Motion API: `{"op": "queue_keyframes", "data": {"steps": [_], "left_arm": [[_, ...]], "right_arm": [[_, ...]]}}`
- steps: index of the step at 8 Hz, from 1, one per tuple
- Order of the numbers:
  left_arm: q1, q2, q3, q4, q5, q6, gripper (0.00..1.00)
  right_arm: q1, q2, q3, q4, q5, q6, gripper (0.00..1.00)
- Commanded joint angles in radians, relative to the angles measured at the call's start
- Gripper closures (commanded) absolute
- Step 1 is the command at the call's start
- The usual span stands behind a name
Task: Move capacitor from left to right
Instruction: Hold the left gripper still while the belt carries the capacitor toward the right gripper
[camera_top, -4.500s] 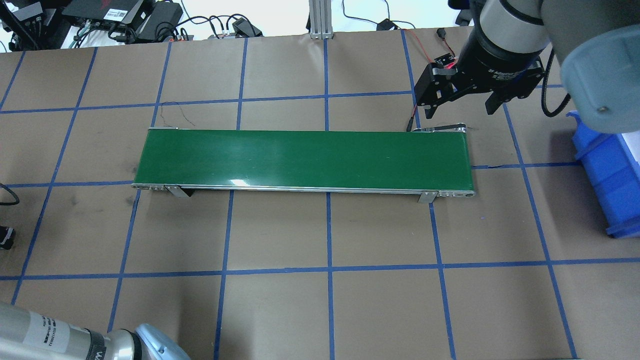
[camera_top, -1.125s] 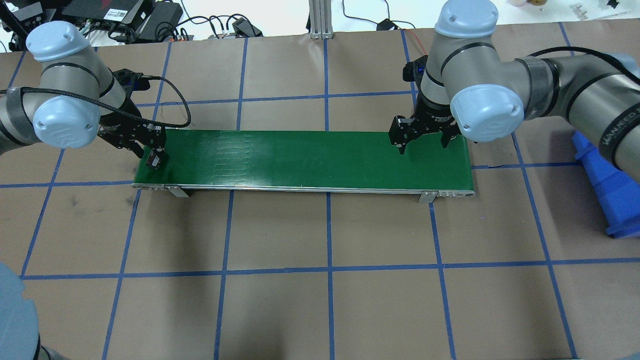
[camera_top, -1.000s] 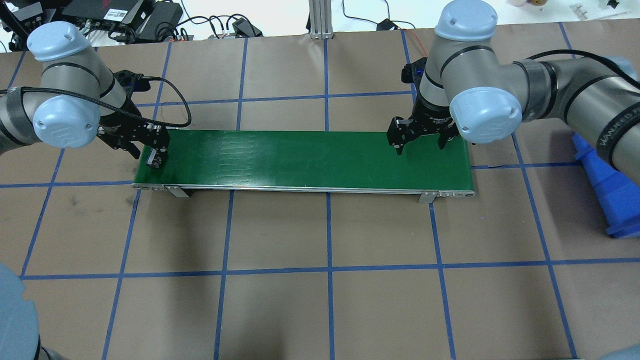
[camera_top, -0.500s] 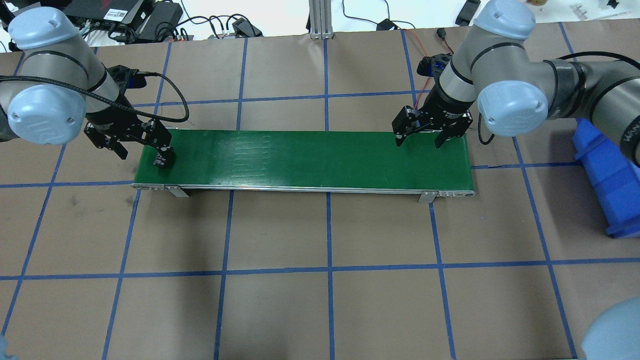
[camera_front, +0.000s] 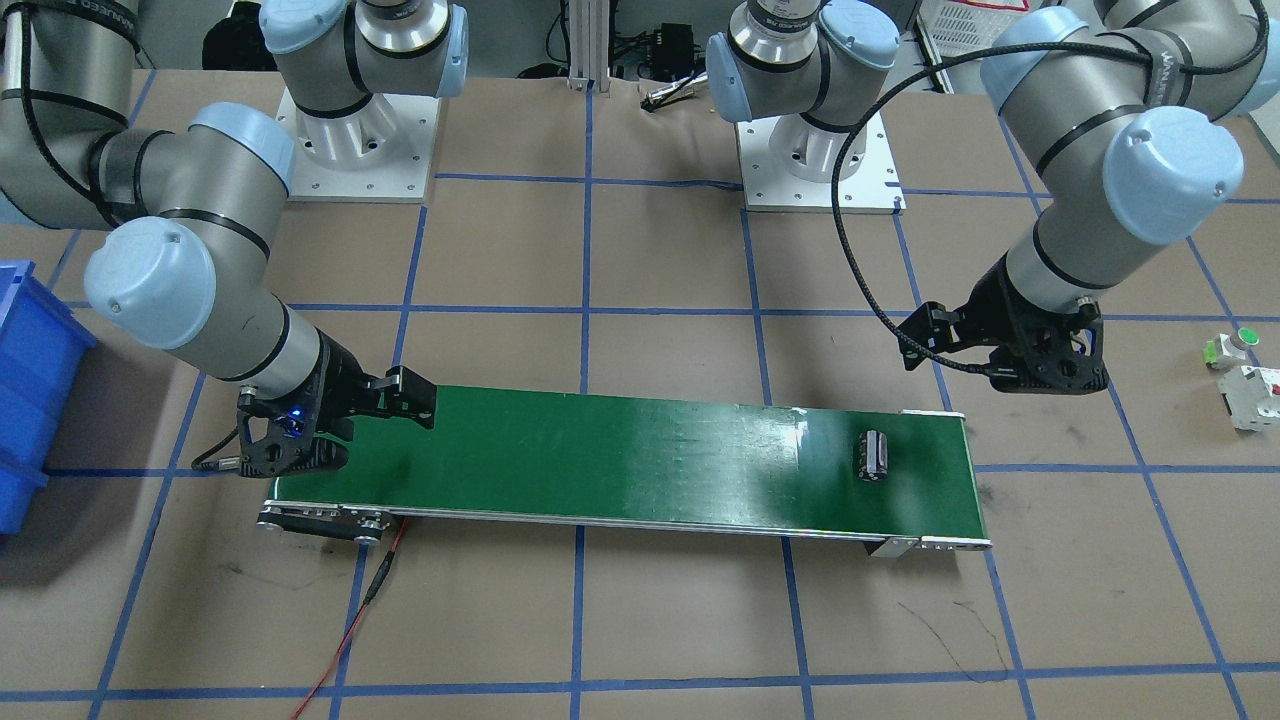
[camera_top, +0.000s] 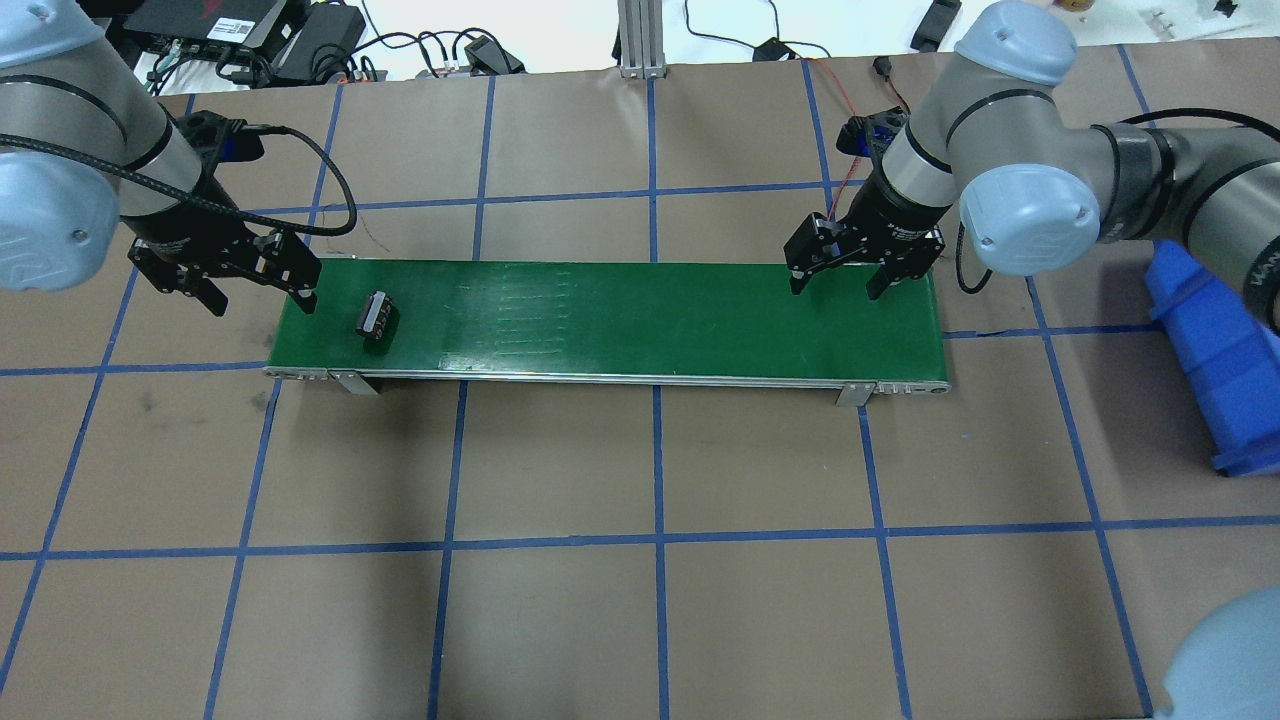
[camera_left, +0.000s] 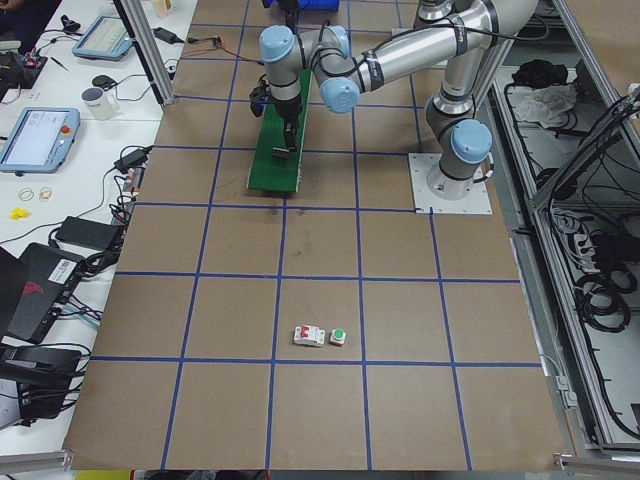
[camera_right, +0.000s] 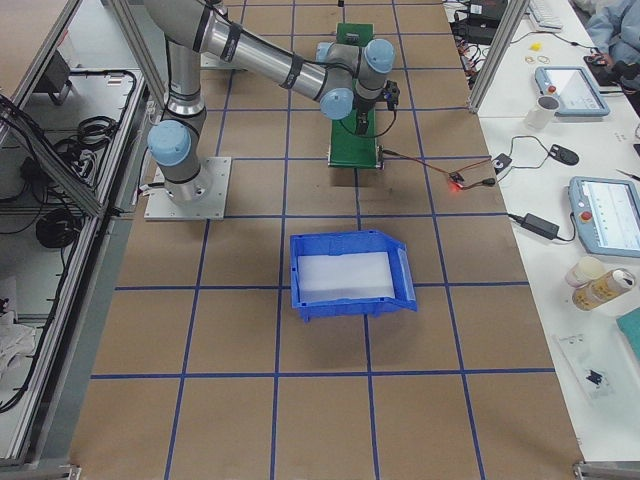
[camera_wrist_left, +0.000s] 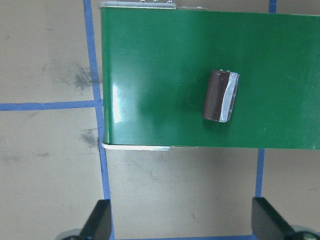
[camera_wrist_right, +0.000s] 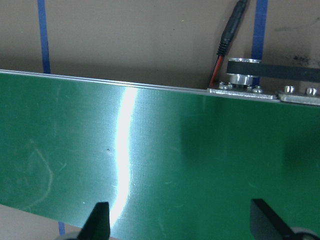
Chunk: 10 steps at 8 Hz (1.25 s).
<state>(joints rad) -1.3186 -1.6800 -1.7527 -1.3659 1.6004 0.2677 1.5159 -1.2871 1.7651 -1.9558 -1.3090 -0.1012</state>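
Backed off, left fingers (camera_top: 303, 288) gape empty; capacitor (camera_top: 377, 318) lies beside them on belt (camera_top: 640, 312).

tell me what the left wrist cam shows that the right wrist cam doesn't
Only the left wrist view shows the capacitor, lying on its side on the green conveyor belt near the belt's end, with nothing gripping it. Only the right wrist view shows the drive pulley at the belt's edge and the red-and-black cable beside it; no capacitor appears there. Both show the green belt, the brown table with blue tape lines, and an open gripper holding nothing: the left gripper and the right gripper.
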Motion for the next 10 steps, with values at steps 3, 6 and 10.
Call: {"op": "queue_keyframes", "data": {"steps": [3, 6, 10], "left_arm": [[-0.002, 0.034, 0.001, -0.012, -0.004, 0.010, 0.00], [-0.001, 0.026, 0.002, 0.002, -0.001, -0.002, 0.00], [0.025, 0.028, 0.002, 0.018, 0.000, 0.002, 0.00]], "right_arm": [[0.000, 0.000, 0.001, 0.000, -0.018, -0.002, 0.00], [0.000, -0.001, 0.001, -0.008, -0.052, 0.000, 0.00], [0.012, 0.005, 0.002, -0.032, -0.098, 0.012, 0.00]]}}
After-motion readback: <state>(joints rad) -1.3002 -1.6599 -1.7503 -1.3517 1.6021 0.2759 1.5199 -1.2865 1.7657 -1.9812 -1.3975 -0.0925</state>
